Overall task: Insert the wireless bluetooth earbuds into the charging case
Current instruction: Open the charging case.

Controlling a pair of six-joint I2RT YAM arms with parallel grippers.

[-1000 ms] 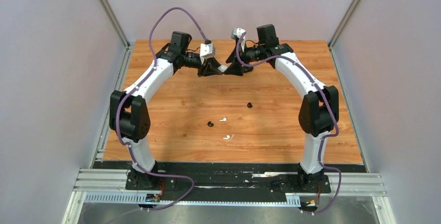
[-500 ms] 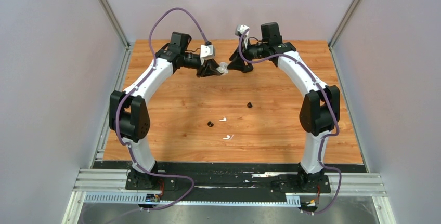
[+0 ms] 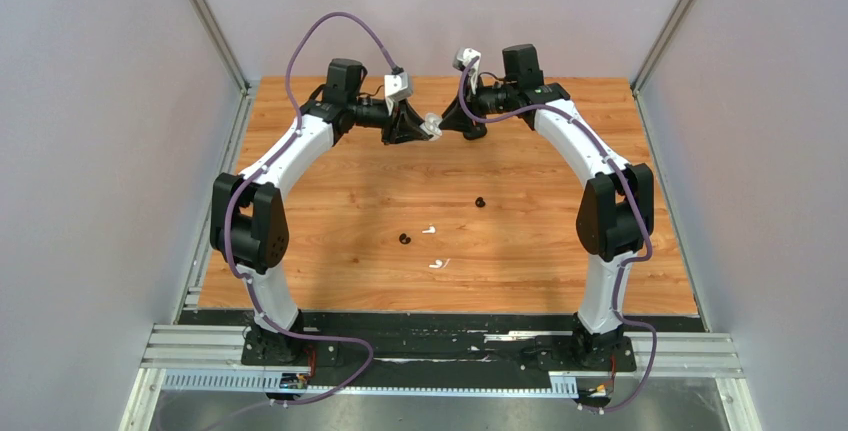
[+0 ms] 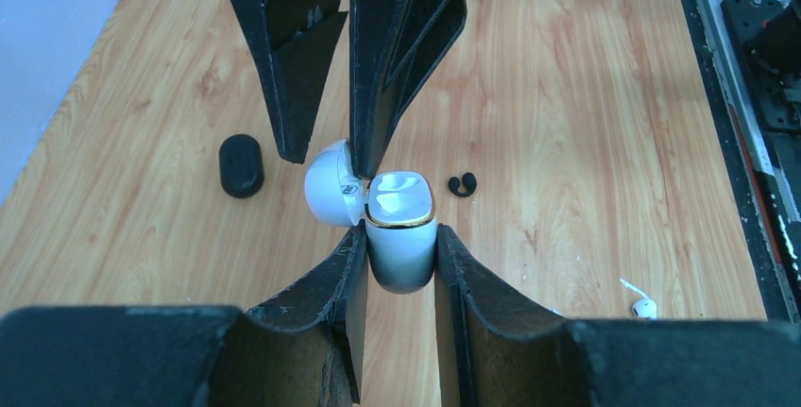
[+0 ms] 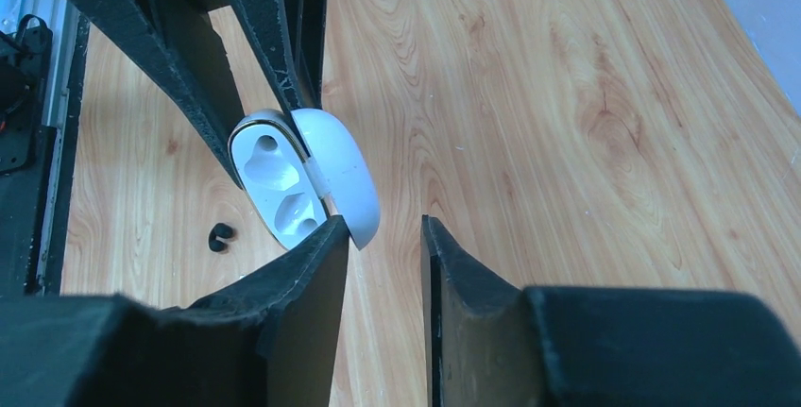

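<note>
My left gripper [image 4: 400,237] is shut on the body of the white charging case [image 4: 401,228], held above the table at the back. Its lid [image 4: 326,185] hangs open to one side and both sockets are empty. My right gripper [image 5: 385,228] faces it with its jaws apart and the lid's edge between them. One of its fingertips [image 5: 331,228] rests against the edge of the lid [image 5: 340,171]. Two black earbuds [image 3: 479,201] [image 3: 405,239] and two white earbuds [image 3: 429,230] [image 3: 438,264] lie on the table mid-way.
A black oval object [image 4: 241,165] lies on the wooden table [image 3: 330,251] beneath the grippers, toward the back. Grey walls close in the table on the left, right and back. The arm bases stand on a black rail [image 3: 440,326] at the near edge.
My right gripper's jaws have narrowed, and it has come in against the case's lid. My left gripper, still holding the case, has shifted slightly toward the back.
</note>
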